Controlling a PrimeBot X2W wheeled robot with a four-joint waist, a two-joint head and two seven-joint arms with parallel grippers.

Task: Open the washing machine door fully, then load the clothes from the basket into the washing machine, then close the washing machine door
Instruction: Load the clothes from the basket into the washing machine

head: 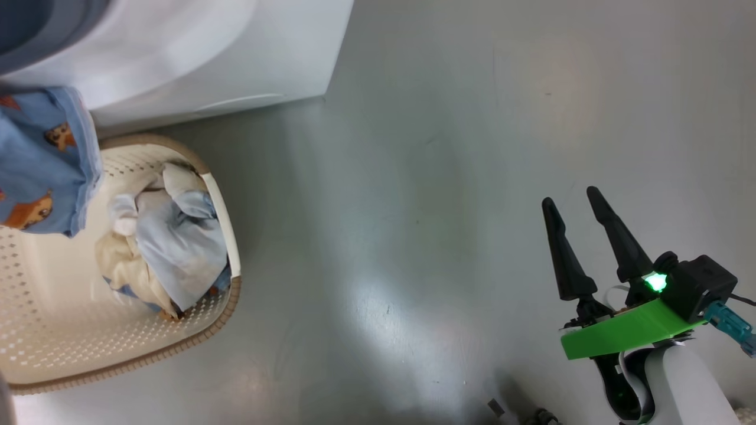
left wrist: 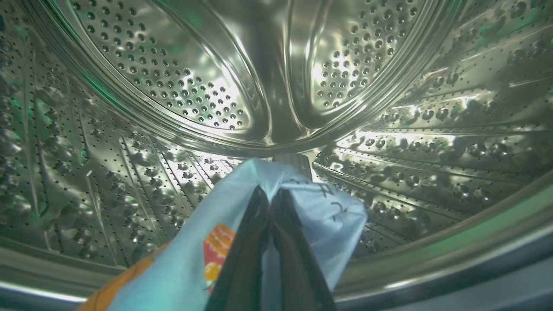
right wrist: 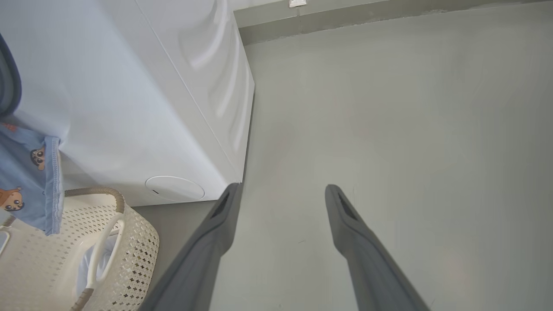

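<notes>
Head view: the white washing machine (head: 236,53) fills the upper left, with a strip of its grey-blue door seal (head: 35,29) in the corner. Below the seal hangs a blue garment (head: 41,159) with orange cartoon patches. Its long axis runs down the picture and its lower hem hangs over the basket (head: 88,336). The basket stands on the grey floor (head: 443,177), close against the machine's front. In its right end lie a crumpled pale blue-white garment (head: 177,242) and, beside it, a cream garment (head: 124,265). The right gripper (head: 570,196) is at the lower right, well apart from the basket. Its jaws point up the picture, spread and holding nothing.

Left wrist view: the left gripper (left wrist: 271,192) reaches inside the steel drum (left wrist: 173,86), pointing toward the back wall. Its jaws are pressed together on a fold of the blue garment (left wrist: 337,216). The cloth trails from the tips down to the lower left edge, over the drum's rim.

Right wrist view: the right gripper (right wrist: 283,188) points over bare floor (right wrist: 389,108) past the machine's (right wrist: 129,108) front corner, jaws wide apart and empty. The round filter cap (right wrist: 175,188) sits low on the front. The blue garment (right wrist: 26,181) hangs lengthwise down the left edge, its hem above the basket (right wrist: 138,242).
</notes>
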